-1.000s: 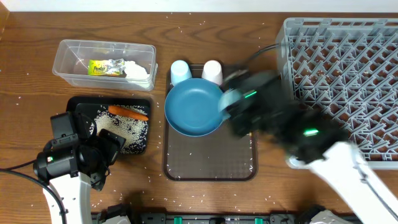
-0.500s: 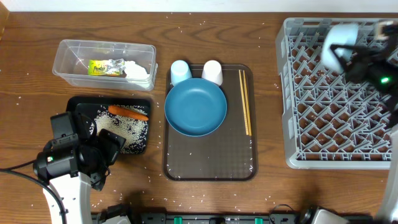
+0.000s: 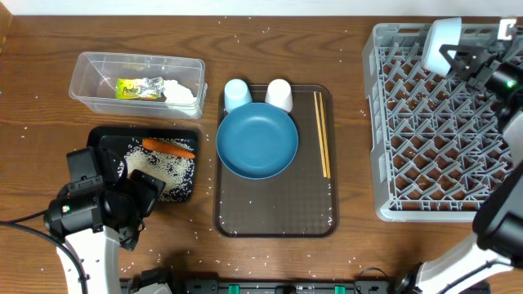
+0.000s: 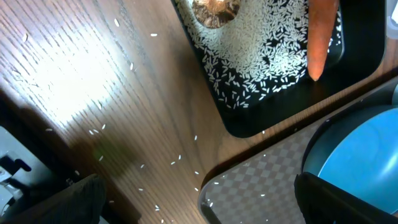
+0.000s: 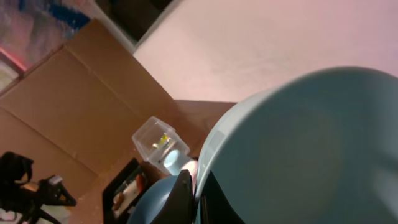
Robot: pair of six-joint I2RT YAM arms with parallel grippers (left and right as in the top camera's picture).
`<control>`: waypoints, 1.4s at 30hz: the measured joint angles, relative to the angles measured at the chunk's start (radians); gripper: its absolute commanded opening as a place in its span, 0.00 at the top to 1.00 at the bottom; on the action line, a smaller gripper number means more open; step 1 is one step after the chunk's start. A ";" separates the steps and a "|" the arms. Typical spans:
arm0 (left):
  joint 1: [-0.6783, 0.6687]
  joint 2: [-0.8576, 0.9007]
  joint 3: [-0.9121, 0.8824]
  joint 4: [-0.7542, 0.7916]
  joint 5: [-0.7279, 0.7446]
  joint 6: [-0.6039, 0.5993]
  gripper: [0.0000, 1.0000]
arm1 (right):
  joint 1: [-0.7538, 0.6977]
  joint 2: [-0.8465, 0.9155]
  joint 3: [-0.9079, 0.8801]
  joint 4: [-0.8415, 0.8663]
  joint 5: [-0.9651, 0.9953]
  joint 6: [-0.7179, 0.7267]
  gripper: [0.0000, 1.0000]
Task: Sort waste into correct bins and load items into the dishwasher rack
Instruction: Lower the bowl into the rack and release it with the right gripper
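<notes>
My right gripper (image 3: 459,55) is shut on the rim of the white bowl (image 3: 441,41) and holds it tilted above the far left corner of the grey dishwasher rack (image 3: 441,139). The bowl's pale blue inside (image 5: 311,149) fills the lower right part of the right wrist view. My left gripper (image 3: 139,196) is open and empty beside the black tray (image 3: 106,135), which holds rice (image 4: 255,43), a carrot (image 4: 323,37) and a brown lump (image 4: 214,9). The blue plate (image 3: 257,140), blue cup (image 3: 237,93), whitish cup (image 3: 279,93) and chopsticks (image 3: 321,135) are on the brown tray (image 3: 274,208).
The clear tub (image 3: 98,69) at the far left holds the yellow-green wrapper (image 3: 139,88) and the white napkin (image 3: 181,91). Loose rice grains lie scattered over the wooden table (image 3: 49,122). The rack reaches the table's right edge.
My right arm has carried the bowl from above the brown tray to the rack's far left corner. The chopsticks have come into view. My left arm has not moved.
</notes>
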 measured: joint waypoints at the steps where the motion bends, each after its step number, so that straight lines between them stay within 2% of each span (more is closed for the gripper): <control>1: 0.000 0.000 0.000 0.000 0.000 0.000 0.02 | 0.000 0.021 0.000 0.026 -0.001 0.023 0.99; 7: 0.000 0.000 0.000 0.000 0.000 0.000 0.02 | -0.001 0.109 0.000 0.083 0.007 0.123 0.99; 19: 0.000 0.000 0.000 -0.001 0.000 0.000 0.02 | -0.106 0.149 0.000 0.104 0.021 0.161 0.96; 26: 0.000 0.000 0.000 -0.001 0.000 0.000 0.02 | -0.154 0.149 0.000 0.111 0.011 0.190 0.99; 33: 0.000 0.000 0.000 -0.001 0.000 0.000 0.02 | -0.129 0.149 0.000 0.155 0.012 0.254 0.99; 42: 0.000 0.000 0.000 -0.001 0.000 0.000 0.02 | -0.024 0.149 0.000 0.157 0.022 0.279 0.99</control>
